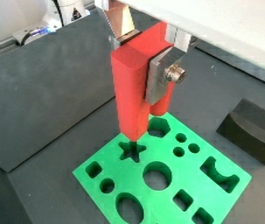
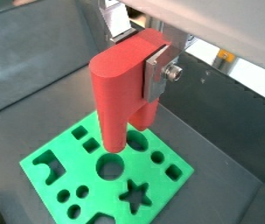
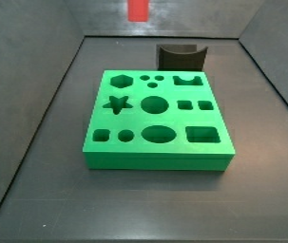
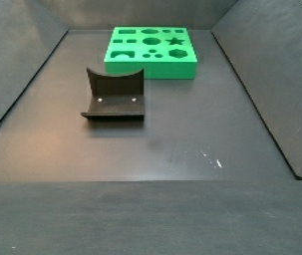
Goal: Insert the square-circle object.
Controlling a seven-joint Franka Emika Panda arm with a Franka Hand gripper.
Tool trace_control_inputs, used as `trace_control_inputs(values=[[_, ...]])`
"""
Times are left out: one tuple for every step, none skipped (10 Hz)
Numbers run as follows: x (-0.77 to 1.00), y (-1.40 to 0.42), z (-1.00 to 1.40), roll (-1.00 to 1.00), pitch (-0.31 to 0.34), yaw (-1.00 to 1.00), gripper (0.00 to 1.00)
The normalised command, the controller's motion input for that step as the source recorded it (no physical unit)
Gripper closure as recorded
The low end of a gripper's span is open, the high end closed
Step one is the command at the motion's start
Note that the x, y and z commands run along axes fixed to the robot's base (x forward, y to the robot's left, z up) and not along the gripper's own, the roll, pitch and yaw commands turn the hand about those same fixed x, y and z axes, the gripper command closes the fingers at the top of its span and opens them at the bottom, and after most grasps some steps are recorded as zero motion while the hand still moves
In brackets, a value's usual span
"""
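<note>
My gripper (image 1: 142, 80) is shut on the square-circle object (image 1: 132, 96), a long bright red peg held upright between the silver finger plates. It also shows in the other wrist view (image 2: 121, 96), with the gripper (image 2: 129, 74) clamped across its upper part. The peg's lower end hangs above the green block with shaped holes (image 1: 198, 179), over the edge near the star hole. In a side view only the peg's red tip (image 3: 139, 9) shows at the frame's top, high above the block (image 3: 159, 119). The gripper itself is out of both side views.
A dark grey curved piece (image 3: 182, 55) stands on the dark floor beside the green block; it also shows in a wrist view (image 1: 254, 127) and in a side view (image 4: 114, 95). Sloping dark walls ring the floor. The green block (image 4: 151, 68) lies at the far end.
</note>
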Motion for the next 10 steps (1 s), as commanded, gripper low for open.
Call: trace_control_inputs(values=[[-0.05, 0.0, -0.2, 0.04, 0.0, -0.86, 1.0], [0.0, 0.0, -0.28, 0.0, 0.0, -1.0, 1.0], [0.0, -0.01, -0.3, 0.0, 0.0, -1.0, 1.0], [0.0, -0.08, -0.43, 0.0, -0.026, -1.0, 1.0], [-0.01, -0.1, -0.53, 0.0, -0.09, -1.0, 1.0], [-0.06, -0.22, -0.56, -0.02, -0.116, -0.87, 1.0], [-0.07, -0.51, -0.52, -0.07, -0.024, -0.54, 1.0], [-0.11, -0.62, -0.57, -0.08, 0.0, -0.43, 1.0], [-0.15, -0.73, -0.63, -0.05, 0.0, -0.37, 1.0], [-0.09, -0.71, -0.54, 0.0, -0.016, -0.49, 1.0]])
